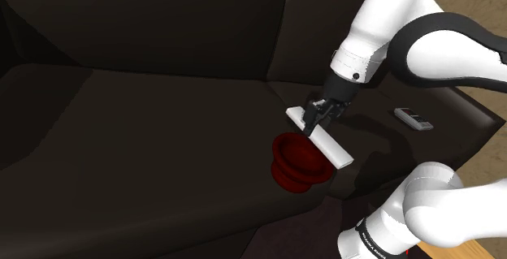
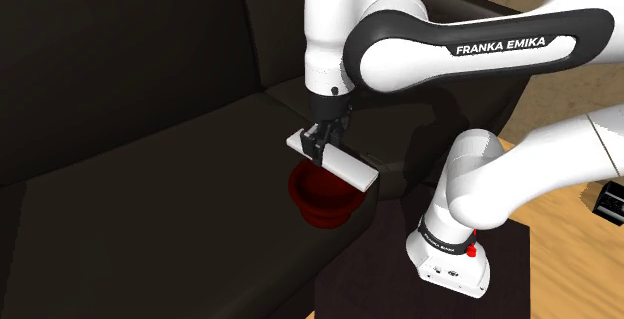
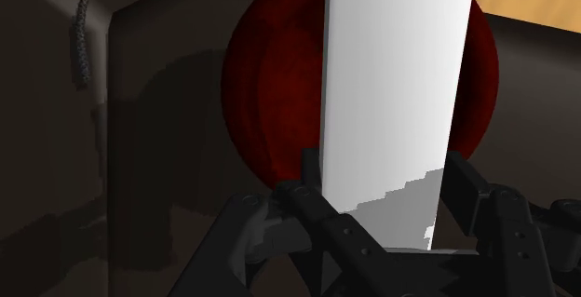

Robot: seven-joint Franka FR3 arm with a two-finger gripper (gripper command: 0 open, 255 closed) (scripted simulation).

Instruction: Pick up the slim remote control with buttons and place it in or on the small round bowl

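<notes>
A slim white remote (image 1: 325, 139) hangs in the air, clasped near one end by my black gripper (image 1: 312, 118), which is shut on it. The remote tilts down across the rim of a dark red round bowl (image 1: 294, 161) that stands on the dark sofa seat just below. In the second exterior view the remote (image 2: 345, 166) slants over the red bowl (image 2: 320, 197) under the gripper (image 2: 320, 145). In the wrist view the white remote (image 3: 396, 100) runs out from between the two fingers (image 3: 321, 213), with the red bowl (image 3: 275, 90) behind it.
A dark sofa (image 1: 146, 119) with a tall backrest holds the bowl near its front edge. A second small remote (image 1: 413, 118) with buttons lies on the sofa arm at the shoulder view's right. My stand (image 2: 455, 257) stands on a wooden floor (image 2: 570, 267).
</notes>
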